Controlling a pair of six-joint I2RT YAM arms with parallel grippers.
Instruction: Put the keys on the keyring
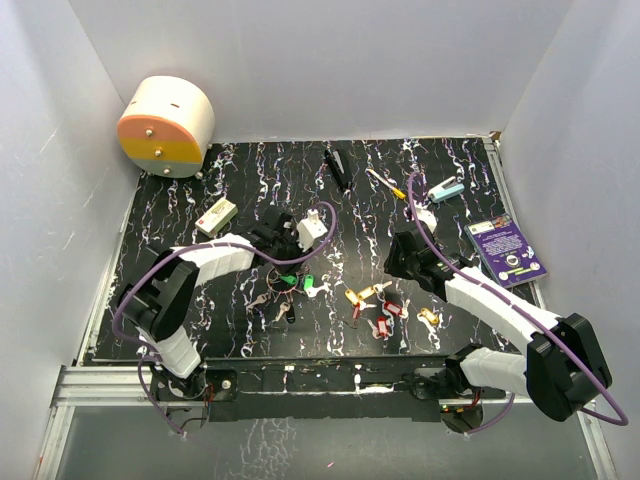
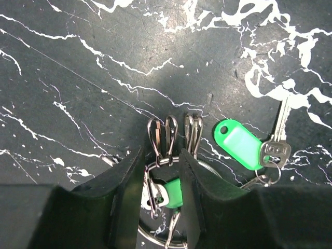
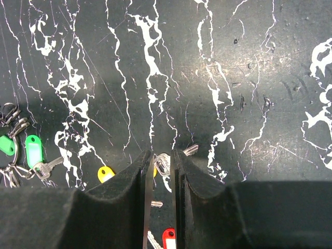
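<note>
Left claw point(image 2: 162, 152) down over thin round silver wire keyring point(image 2: 167, 161) on black, white-veined worktop point(image 2: 78, 78). Fingers a little apart, with ring wire, silver clips and a green tag in the gap; clamped or merely straddling, cannot tell. Green-tagged silver key point(image 2: 238, 144) flat just beside.

Right claw point(image 3: 162, 153) well apart from keyring, fingers nearly together, nothing between them. Loose small metal keys point(image 1: 356, 296) scattered below it, among them yellow-headed key point(image 3: 105, 174) and red-headed key point(image 3: 168, 238).
</note>
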